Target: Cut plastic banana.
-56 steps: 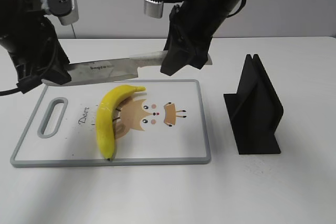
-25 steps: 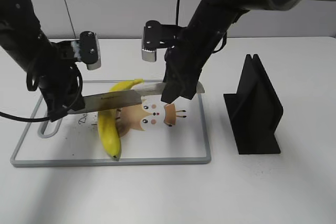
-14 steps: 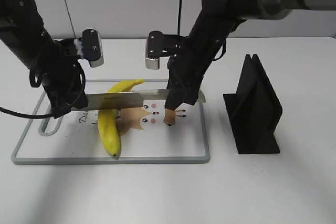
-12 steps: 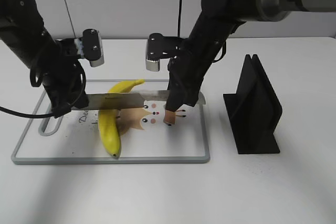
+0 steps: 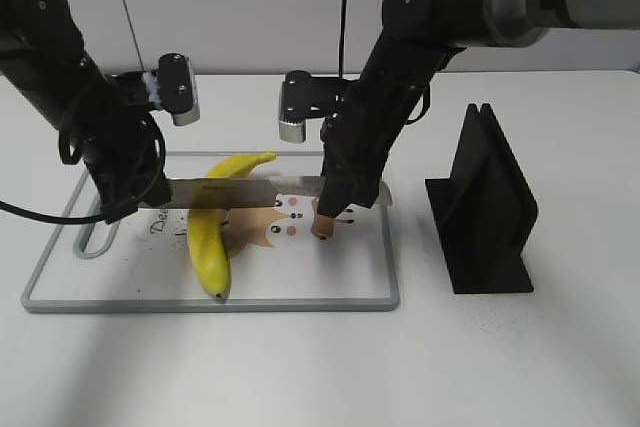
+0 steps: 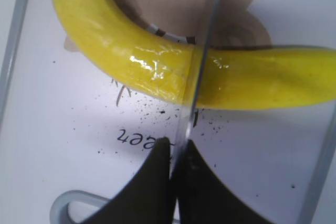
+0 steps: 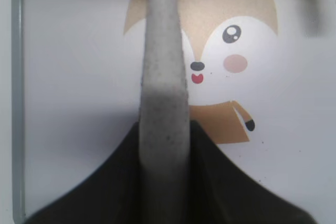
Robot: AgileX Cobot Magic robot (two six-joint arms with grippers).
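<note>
The yellow plastic banana [image 5: 207,230] lies on the white cutting board [image 5: 330,267]; it also shows in the left wrist view [image 6: 157,69]. A knife lies level across it, blade [image 5: 235,191] resting on the banana's upper part. My right gripper [image 5: 345,197] is shut on the knife's grey handle [image 7: 161,114]. My left gripper [image 5: 125,202] is shut on the blade's tip end [image 6: 190,114], seen edge-on in the left wrist view, where the blade crosses the banana's middle.
The cutting board has a grey rim, a handle slot [image 5: 95,237] at its left and a deer cartoon [image 7: 215,72] printed on it. A black knife stand [image 5: 490,212] stands to the right of the board on the white table.
Both grippers have brought the knife down from above the board's far edge onto the banana. Over the last half second little has moved.
</note>
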